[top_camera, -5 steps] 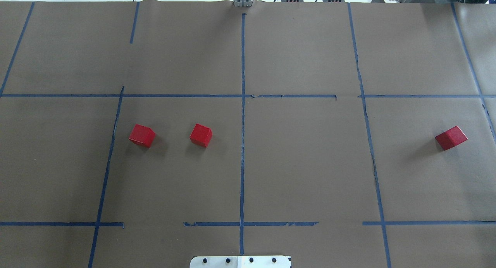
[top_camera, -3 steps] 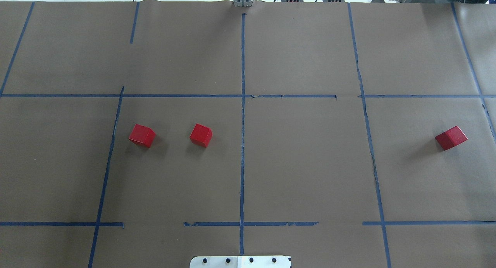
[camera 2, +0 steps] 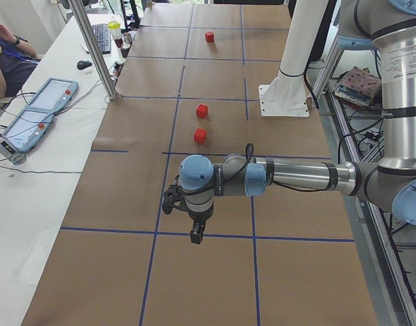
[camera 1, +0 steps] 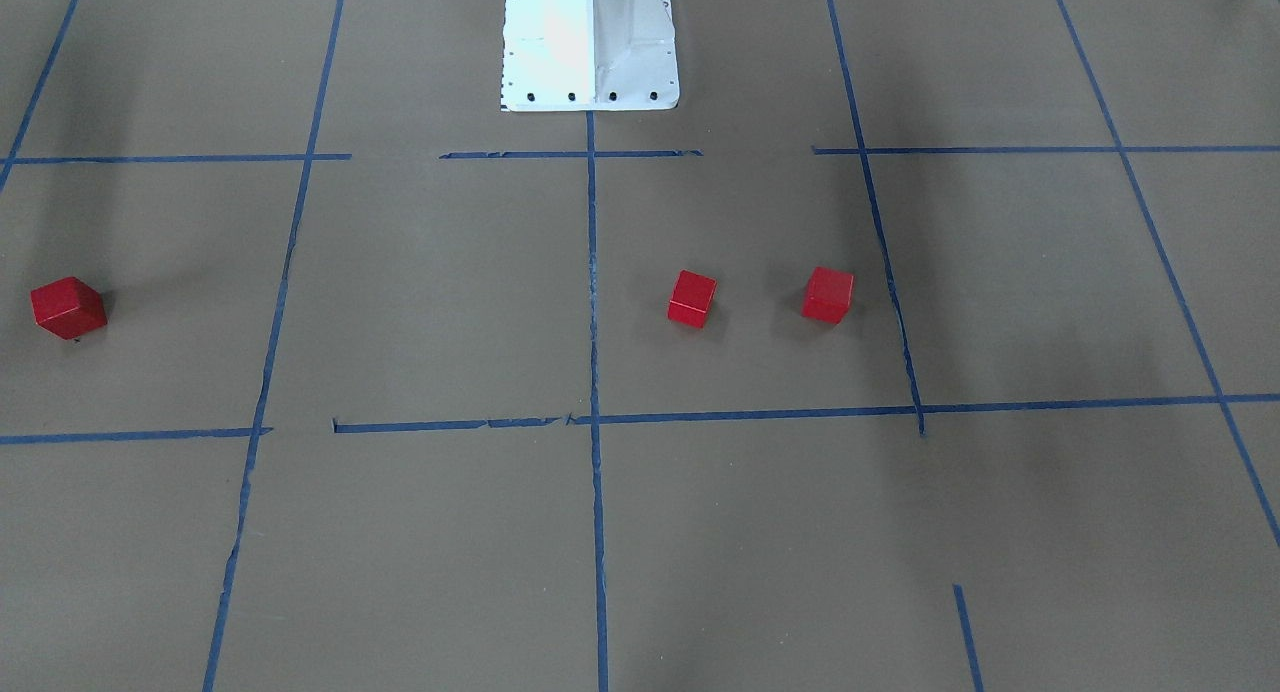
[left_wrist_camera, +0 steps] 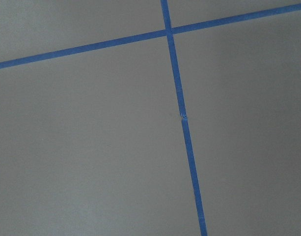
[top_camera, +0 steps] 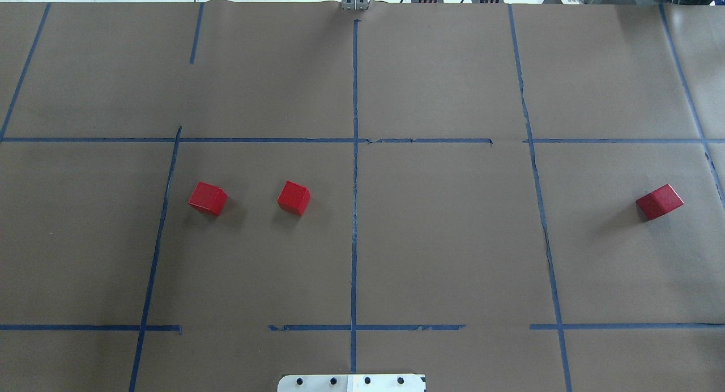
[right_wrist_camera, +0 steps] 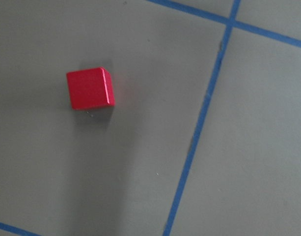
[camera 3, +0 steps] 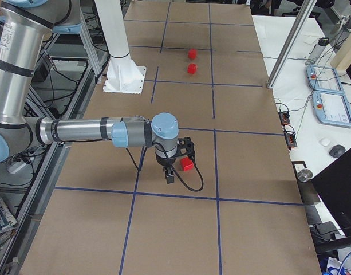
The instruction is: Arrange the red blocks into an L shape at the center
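Note:
Three red blocks lie apart on the brown paper. Two sit left of the middle tape line: one block and another, also in the front view. The third block lies far right, and shows in the right wrist view. The center holds no block. My left gripper and right gripper show only in the side views, raised above the table; I cannot tell whether they are open or shut. The right gripper hovers near the third block.
The robot's white base stands at the table's near edge by the middle line. Blue tape grid lines cross the paper. A metal post, teach pendants and an operator are on the side table beyond the far edge.

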{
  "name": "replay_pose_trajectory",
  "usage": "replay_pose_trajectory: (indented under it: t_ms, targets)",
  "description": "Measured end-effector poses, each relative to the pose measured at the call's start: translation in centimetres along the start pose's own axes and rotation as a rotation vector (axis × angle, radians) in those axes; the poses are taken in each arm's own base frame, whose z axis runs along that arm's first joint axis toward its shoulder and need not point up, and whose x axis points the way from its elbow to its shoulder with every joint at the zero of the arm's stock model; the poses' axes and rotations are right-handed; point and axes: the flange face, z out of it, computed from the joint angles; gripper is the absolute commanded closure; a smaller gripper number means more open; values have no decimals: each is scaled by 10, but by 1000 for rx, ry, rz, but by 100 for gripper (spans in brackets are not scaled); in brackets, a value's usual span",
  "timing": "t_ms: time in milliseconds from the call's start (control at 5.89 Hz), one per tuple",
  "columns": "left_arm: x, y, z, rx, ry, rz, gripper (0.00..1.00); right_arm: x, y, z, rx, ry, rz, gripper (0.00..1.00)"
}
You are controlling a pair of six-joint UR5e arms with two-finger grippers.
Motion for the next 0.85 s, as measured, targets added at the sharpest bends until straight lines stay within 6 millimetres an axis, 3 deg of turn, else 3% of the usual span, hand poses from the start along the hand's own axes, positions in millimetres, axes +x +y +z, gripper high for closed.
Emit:
replay_pose_trajectory:
  t_ms: [340,849]
  targets:
    - [0,0,0,0,0,0,0,-36,-54,36,-2,-23,-26,0]
    - [0,0,0,0,0,0,0,-85,-96,90,-20,-56,-29,0]
